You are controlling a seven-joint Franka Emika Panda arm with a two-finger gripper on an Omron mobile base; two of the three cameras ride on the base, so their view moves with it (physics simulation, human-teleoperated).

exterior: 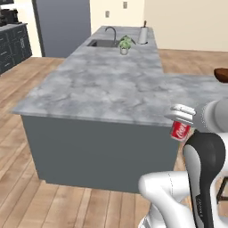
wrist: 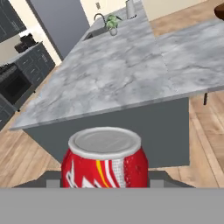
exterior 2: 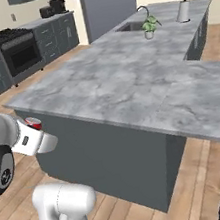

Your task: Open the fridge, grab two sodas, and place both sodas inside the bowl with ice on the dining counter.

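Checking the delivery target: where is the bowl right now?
The bowl sits at the far right edge of the left base view, on the dining counter.

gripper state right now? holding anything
gripper: closed on a red soda can, held beside the marble dining counter, not yet over it.

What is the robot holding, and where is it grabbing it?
A red soda can. The tool is shut on the can's sides, one finger on each side, with the silvery top left free.
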